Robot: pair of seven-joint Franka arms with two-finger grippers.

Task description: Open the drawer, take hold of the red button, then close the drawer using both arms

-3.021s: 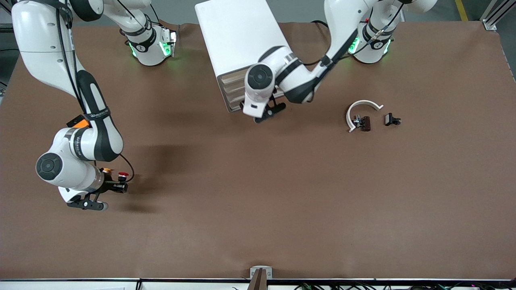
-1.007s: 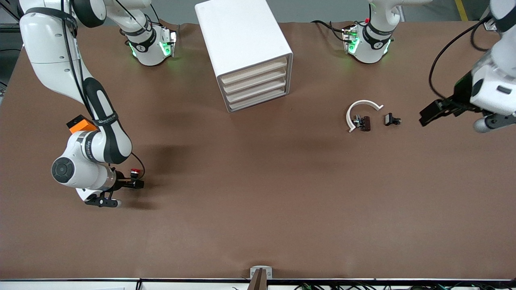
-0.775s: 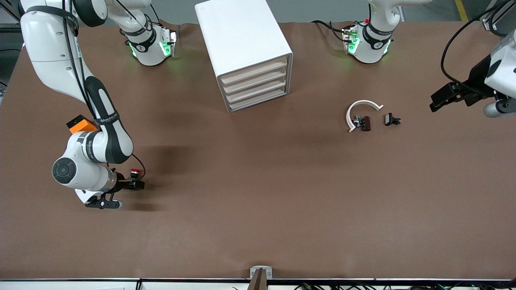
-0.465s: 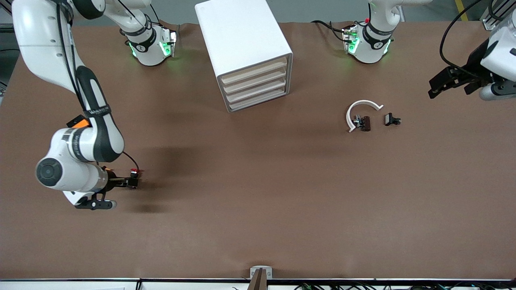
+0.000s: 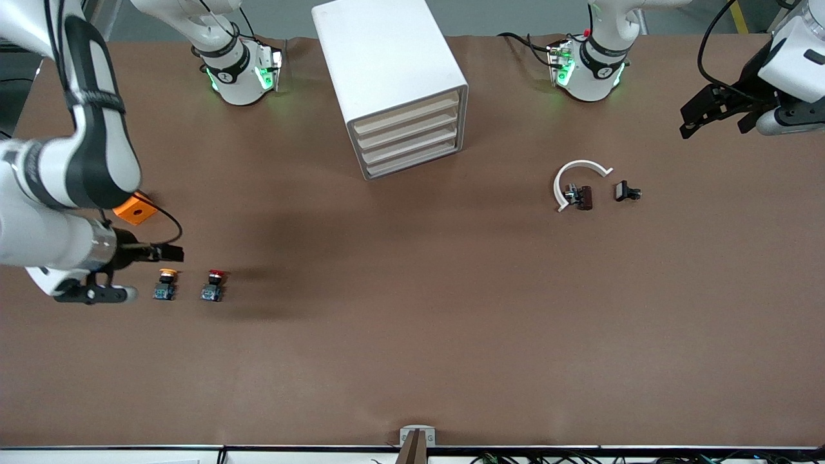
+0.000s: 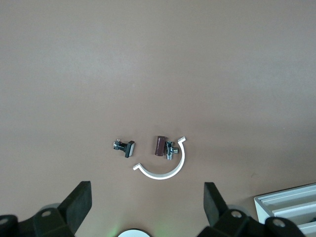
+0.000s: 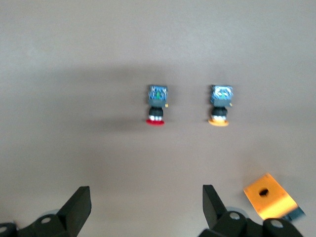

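Button (image 5: pixel 212 287) sits on open table, reachable from above and from the front camera side; only the orange-capped button (image 5: pixel 165 285) just beside it and the orange cube (image 5: pixel 134 209) nearby crowd the right arm's end. Drawer cabinet (image 5: pixel 390 84) front is unobstructed. White arc piece (image 5: pixel 575 178) and two small dark parts (image 5: pixel 627 191) clutter the left arm's end.

No text, label, brand, number or sign can be read anywhere in these views. A band on the right arm (image 5: pixel 97 96) carries small white lettering, but it is too small to make out.
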